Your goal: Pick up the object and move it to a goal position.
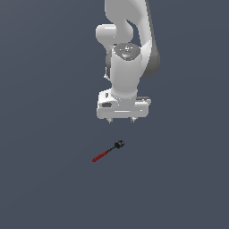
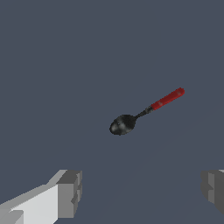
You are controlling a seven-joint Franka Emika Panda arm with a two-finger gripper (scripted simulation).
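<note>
The object (image 1: 108,151) is a tiny spoon-like tool lying flat on the dark grey floor, with a red handle, a slim dark shaft and a round black end. In the wrist view the object (image 2: 144,112) shows its black bowl and red handle clearly. My gripper (image 1: 121,120) hangs in the air above and just behind it, fingers pointing down. The jaws stand wide apart with nothing between them. In the wrist view the gripper (image 2: 142,192) has one grey fingertip (image 2: 69,194) at each side of the frame, and the object lies beyond the gap.
The white arm (image 1: 129,49) rises behind the gripper toward the top of the exterior view. A plain dark grey floor (image 1: 44,179) surrounds the object.
</note>
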